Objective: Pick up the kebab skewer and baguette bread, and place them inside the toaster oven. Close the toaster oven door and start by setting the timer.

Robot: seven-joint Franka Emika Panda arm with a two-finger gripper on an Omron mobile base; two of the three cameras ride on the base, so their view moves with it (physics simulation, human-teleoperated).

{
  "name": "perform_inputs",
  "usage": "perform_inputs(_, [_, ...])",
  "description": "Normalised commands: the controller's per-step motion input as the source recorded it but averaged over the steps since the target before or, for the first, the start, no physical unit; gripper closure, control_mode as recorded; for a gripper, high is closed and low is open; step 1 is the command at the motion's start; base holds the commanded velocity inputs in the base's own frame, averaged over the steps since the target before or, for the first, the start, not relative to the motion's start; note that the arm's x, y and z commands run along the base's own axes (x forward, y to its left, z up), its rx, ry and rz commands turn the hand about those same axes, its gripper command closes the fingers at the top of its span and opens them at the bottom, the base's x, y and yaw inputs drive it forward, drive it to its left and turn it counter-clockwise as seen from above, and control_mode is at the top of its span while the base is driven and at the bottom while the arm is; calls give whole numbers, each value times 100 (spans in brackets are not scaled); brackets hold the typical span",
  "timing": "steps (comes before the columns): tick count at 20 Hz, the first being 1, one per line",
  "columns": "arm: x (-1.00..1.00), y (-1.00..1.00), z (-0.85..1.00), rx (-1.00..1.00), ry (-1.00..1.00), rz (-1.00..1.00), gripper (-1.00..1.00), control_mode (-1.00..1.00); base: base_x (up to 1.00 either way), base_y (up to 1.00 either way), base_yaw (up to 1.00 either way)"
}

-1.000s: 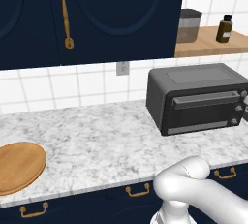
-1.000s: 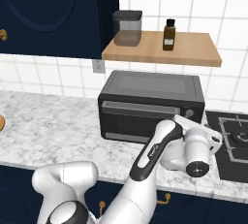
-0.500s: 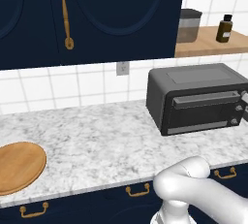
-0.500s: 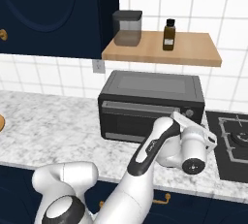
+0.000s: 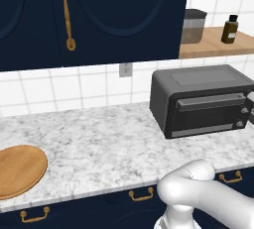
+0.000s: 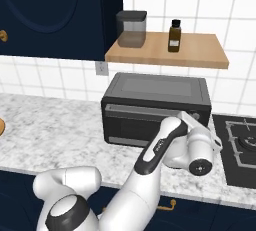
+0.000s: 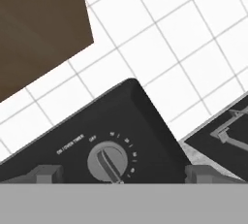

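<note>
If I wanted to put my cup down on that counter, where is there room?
Widest free patch: the marble counter between the round wooden board and the toaster oven. It is crowded at the oven's right end, where the open gripper faces the timer knob, beside the stove.

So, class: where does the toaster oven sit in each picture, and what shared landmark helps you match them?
Left base view: toaster oven at right, on the counter.
Right base view: centre, behind the arm.
Hand view: its knob corner, bottom centre.
Shared landmark: the wooden shelf above it.
</note>
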Motion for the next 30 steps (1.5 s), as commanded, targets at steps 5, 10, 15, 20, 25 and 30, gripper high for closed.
perform_inputs(5, [11,6,0,0,0,0,-100,-100,0,0,0])
perform_inputs(10, [10,6,0,1,0,0,-100,-100,0,0,0])
perform_inputs(15, [5,0,0,10,0,0,-100,-100,0,0,0])
perform_inputs(20, [3,0,0,8,0,0,-100,-100,0,0,0])
perform_inputs(25, [11,13,0,1,0,0,-100,-100,0,0,0])
perform_inputs(30, [16,8,0,1,0,0,-100,-100,0,0,0])
